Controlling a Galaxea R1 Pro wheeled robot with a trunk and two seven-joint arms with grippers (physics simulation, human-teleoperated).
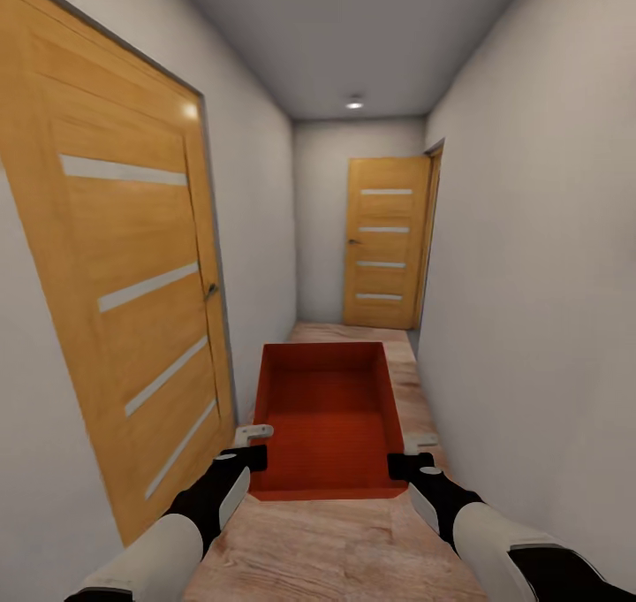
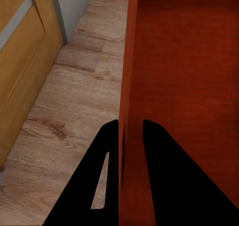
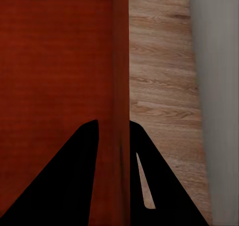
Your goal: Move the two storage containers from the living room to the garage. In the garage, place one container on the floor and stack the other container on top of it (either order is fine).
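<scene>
both grippers, left [image 1: 256, 447] and right [image 1: 415, 456], hold the storage container [image 1: 325, 416], jaws clamped on its side walls, above the hallway's wood floor [image 1: 336, 549].

I see an orange-red storage container [image 1: 325, 407], its floor faintly ribbed. Both my tools are black: the left tool [image 1: 251, 447] and right tool [image 1: 411, 458], on white-and-black arms. Under the container runs light wood-plank flooring [image 1: 336, 540]. The doors [image 1: 132, 257] left of and beyond it are honey-orange with pale stripes; walls [image 1: 539, 275] grey-white.
</scene>
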